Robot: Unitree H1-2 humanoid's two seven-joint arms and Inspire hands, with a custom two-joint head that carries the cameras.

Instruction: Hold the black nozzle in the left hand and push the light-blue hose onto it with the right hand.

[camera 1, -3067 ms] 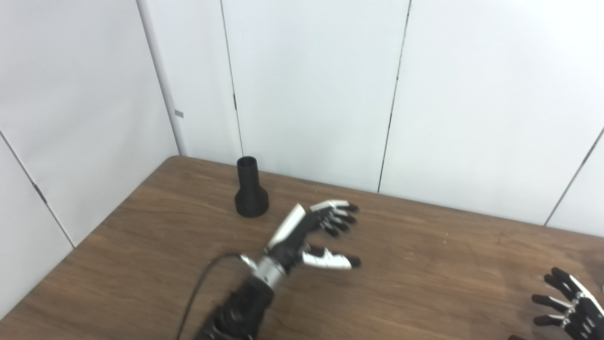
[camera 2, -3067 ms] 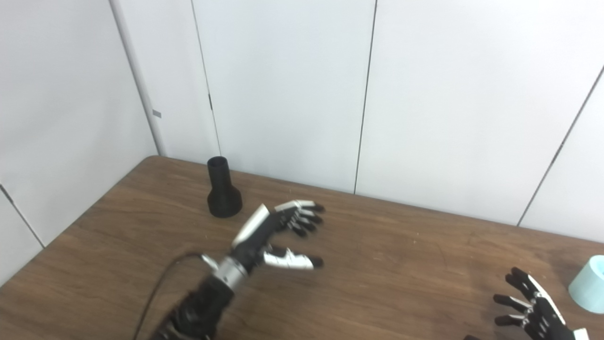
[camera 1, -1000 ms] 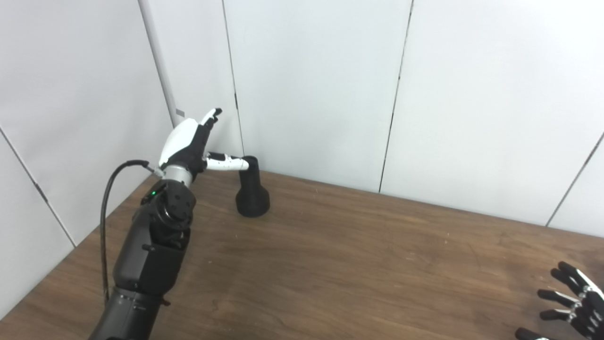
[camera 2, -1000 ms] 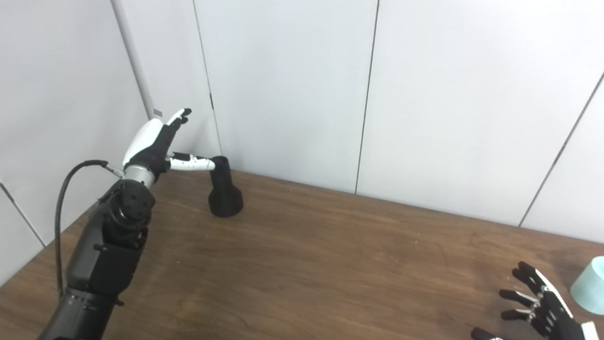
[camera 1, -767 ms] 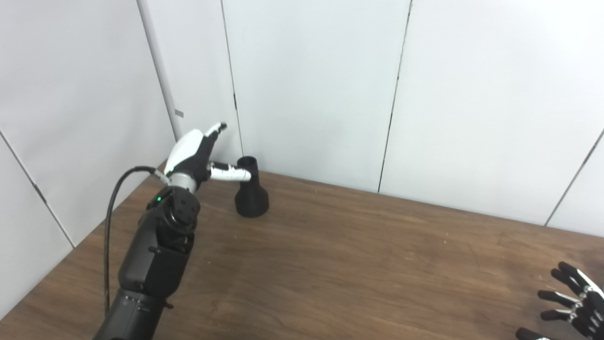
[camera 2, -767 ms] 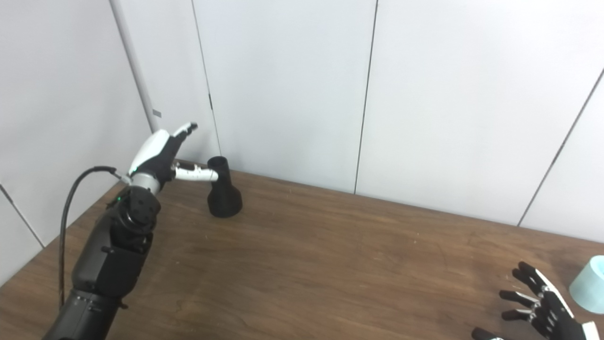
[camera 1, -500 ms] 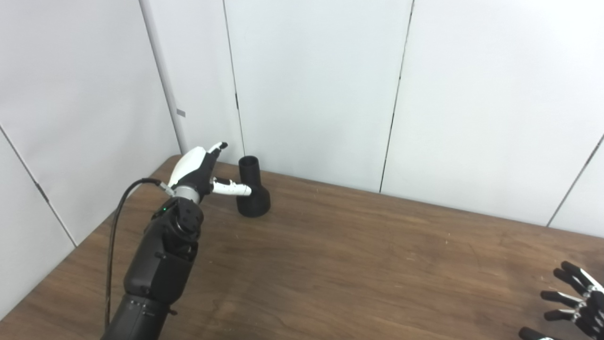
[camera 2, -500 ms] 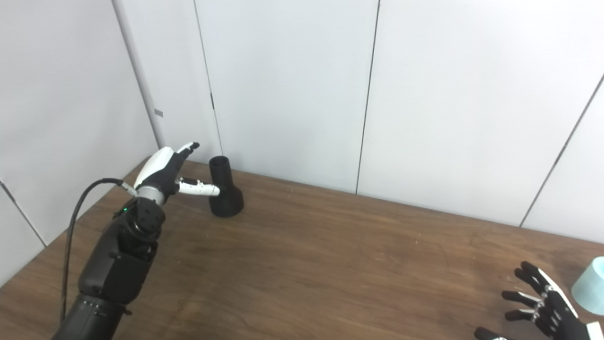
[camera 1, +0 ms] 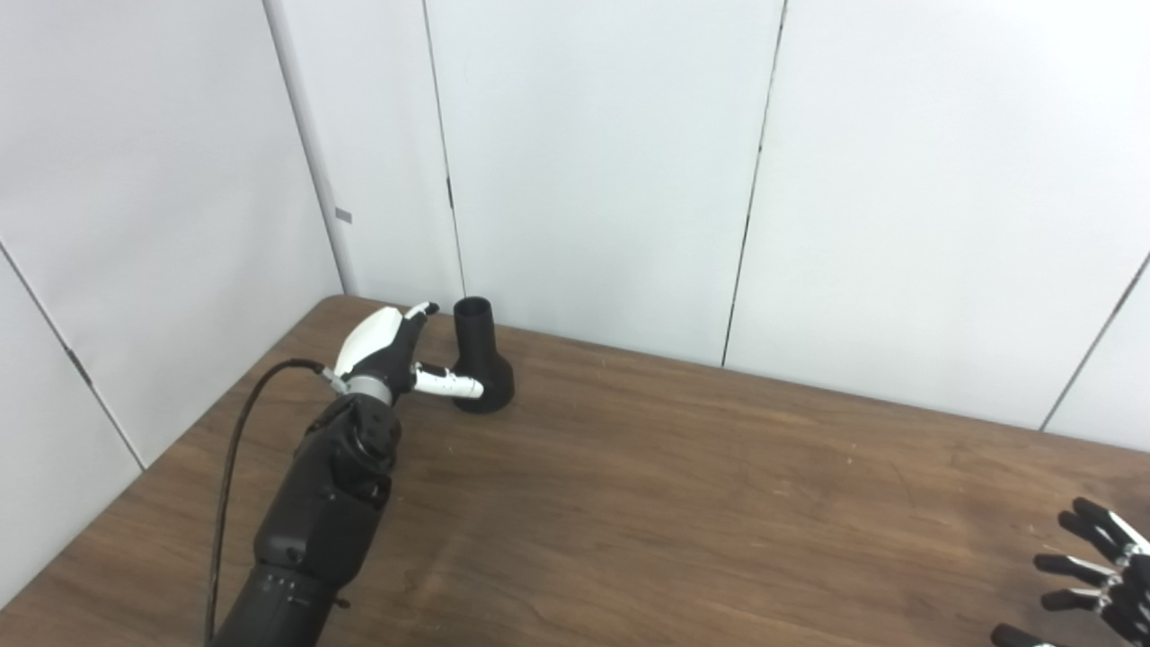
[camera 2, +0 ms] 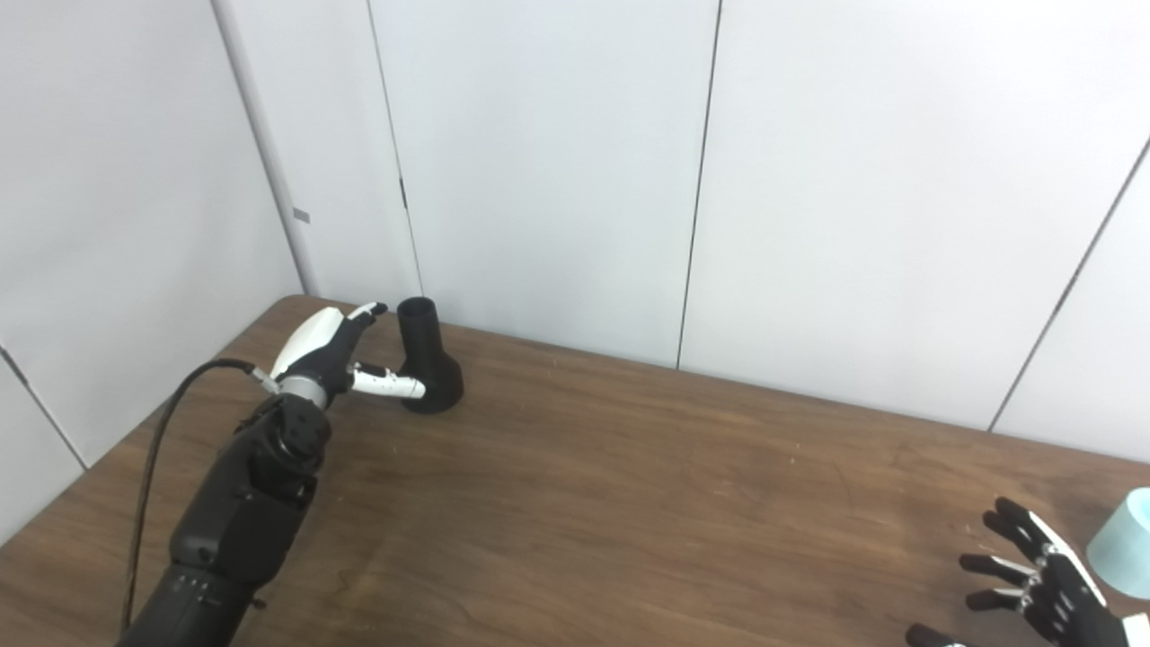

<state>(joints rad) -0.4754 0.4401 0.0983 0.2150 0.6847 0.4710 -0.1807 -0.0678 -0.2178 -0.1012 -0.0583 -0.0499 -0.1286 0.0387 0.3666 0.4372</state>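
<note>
Black nozzle (camera 1: 480, 359) is standing upright at upper left of the table (camera 1: 683, 503); left hand (camera 1: 388, 346) is reaching beside it, fingers spread, gripping nothing. Right hand (camera 2: 1033, 589) is idling splayed and empty at lower right, near the light-blue hose (camera 2: 1125, 544) at the right edge

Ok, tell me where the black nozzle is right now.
The black nozzle stands upright at the table's far left corner near the wall, with the open left hand right beside it, thumb at its base.
</note>
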